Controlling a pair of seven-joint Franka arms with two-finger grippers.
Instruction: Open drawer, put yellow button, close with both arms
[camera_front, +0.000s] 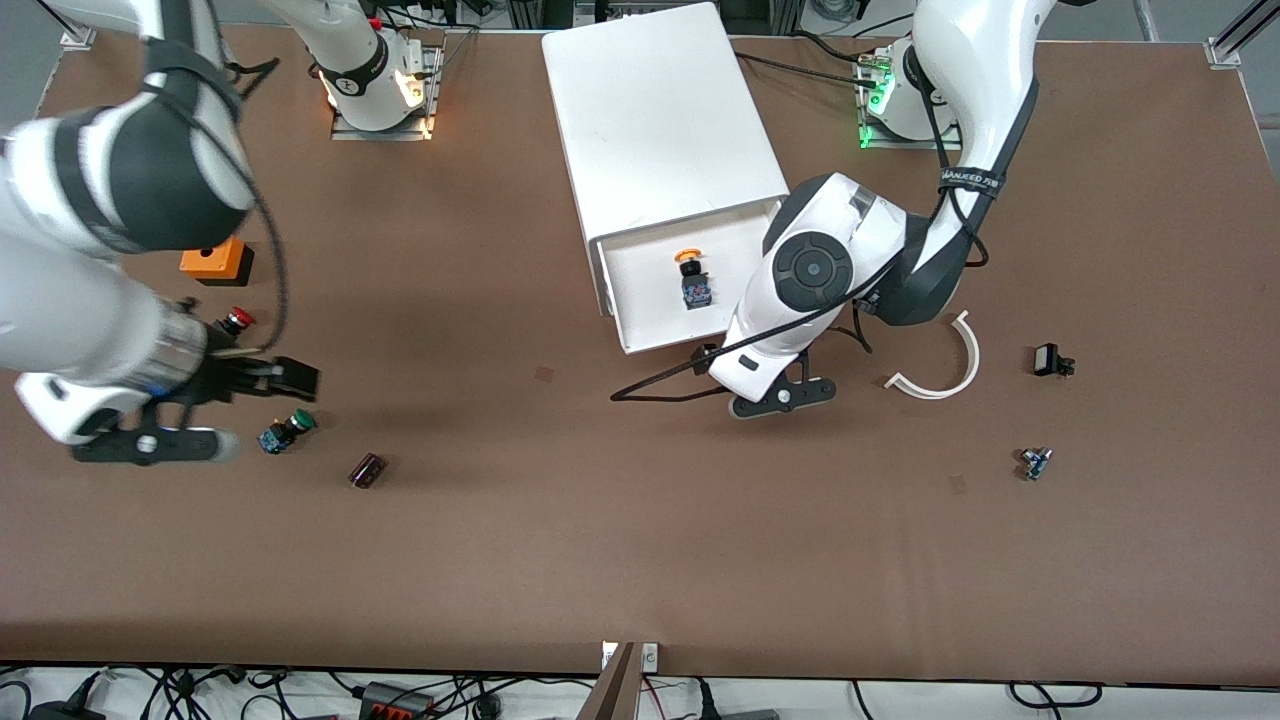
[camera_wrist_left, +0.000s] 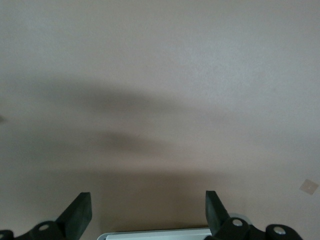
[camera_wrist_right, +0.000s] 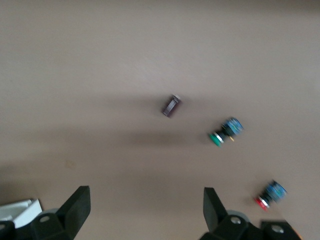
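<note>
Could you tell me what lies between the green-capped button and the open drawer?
Only bare tabletop between the green-capped button and the drawer, per the front view.

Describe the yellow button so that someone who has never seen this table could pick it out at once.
Find the boxy white cabinet standing between the two arm bases. Its top drawer is pulled open toward the front camera, and the yellow button lies alone inside it. Its cap is yellow-orange on a dark body, while the red-capped button and the green-capped button lie on the brown table toward the right arm's end.
</note>
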